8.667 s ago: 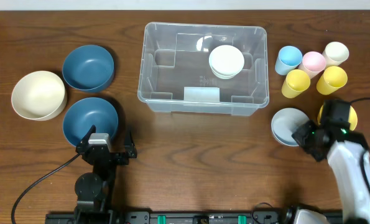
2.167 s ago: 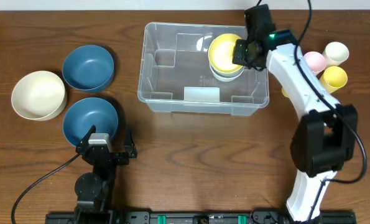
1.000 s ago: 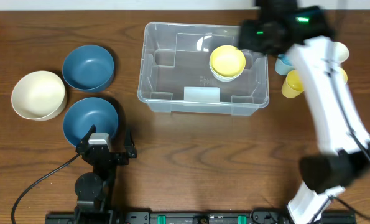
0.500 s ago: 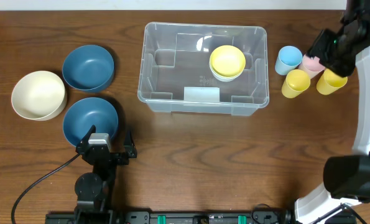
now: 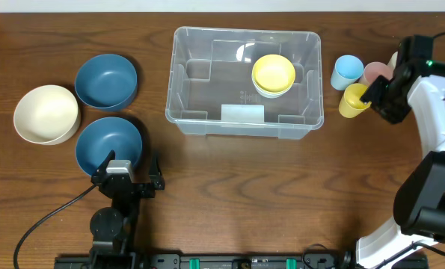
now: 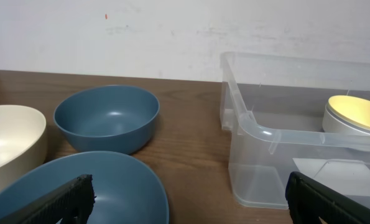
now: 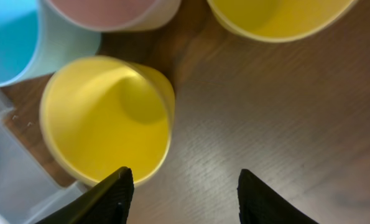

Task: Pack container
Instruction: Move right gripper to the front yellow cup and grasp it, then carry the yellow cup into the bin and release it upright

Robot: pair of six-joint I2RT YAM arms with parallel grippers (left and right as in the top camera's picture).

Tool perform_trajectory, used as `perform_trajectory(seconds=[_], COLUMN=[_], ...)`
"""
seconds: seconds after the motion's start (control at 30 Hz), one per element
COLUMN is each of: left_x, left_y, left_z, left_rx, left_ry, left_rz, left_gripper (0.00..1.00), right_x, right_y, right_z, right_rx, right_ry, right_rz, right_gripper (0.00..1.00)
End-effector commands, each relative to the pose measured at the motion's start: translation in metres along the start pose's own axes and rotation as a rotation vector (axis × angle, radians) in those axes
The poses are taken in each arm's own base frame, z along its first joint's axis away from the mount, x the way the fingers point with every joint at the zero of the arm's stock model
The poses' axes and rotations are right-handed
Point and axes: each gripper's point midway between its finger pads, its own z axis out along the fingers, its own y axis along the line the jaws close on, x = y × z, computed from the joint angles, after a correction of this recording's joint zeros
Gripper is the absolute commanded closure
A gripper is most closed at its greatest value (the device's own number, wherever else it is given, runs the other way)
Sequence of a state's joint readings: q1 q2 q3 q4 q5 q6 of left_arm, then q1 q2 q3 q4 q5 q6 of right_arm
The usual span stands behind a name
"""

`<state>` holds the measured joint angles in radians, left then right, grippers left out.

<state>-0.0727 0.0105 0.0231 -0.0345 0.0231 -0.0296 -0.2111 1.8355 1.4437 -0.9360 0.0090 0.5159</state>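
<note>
The clear container [image 5: 207, 82] stands at the table's middle back, and its near corner shows in the left wrist view [image 6: 259, 134]. Inside it a yellow bowl [image 5: 273, 72] [image 6: 356, 109] rests on a white one. My right gripper [image 5: 376, 97] [image 7: 183, 196] hovers open just right of a yellow cup [image 5: 354, 100] [image 7: 104, 118]. One of its fingers [image 7: 115, 191] overlaps that cup's rim, and only bare wood lies between the jaws. My left gripper [image 5: 126, 173] [image 6: 191, 208] is wide open and empty at the front left, in front of the nearest blue bowl [image 5: 108, 142] [image 6: 79, 186].
A blue cup [image 5: 347, 70] [image 7: 10, 37], a pink cup [image 5: 375, 72] [image 7: 110, 9] and a second yellow cup [image 7: 278, 15] crowd around the right gripper. A second blue bowl [image 5: 106, 78] [image 6: 107, 118] and a cream bowl [image 5: 46, 113] [image 6: 10, 143] sit at the left.
My right arm swung from the container's back right corner out over the cups and came down beside the yellow cup, its jaws narrowing a little. The left arm stayed still.
</note>
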Motion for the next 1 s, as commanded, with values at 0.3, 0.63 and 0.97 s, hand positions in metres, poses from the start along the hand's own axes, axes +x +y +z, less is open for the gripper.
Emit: perform_trajectory(seconds=[0.3, 0.63, 0.97], left_x=[0.017, 0.017, 0.017], left_y=[0.004, 0.004, 0.004], left_z=[0.001, 0.001, 0.001], left_rx=[-0.018, -0.018, -0.018], left_ry=[0.048, 0.048, 0.048], left_rz=[-0.005, -0.005, -0.005], left_gripper=[0.02, 0.02, 0.02], right_x=[0.012, 0.022, 0.004], right_y=[-0.004, -0.005, 0.007], right_z=[0.051, 0.051, -0.082], right_rx=[-0.049, -0.061, -0.199], right_ry=[-0.053, -0.019, -0.229], right_rz=[0.014, 0.015, 0.006], right_gripper=[0.61, 0.99, 0.99])
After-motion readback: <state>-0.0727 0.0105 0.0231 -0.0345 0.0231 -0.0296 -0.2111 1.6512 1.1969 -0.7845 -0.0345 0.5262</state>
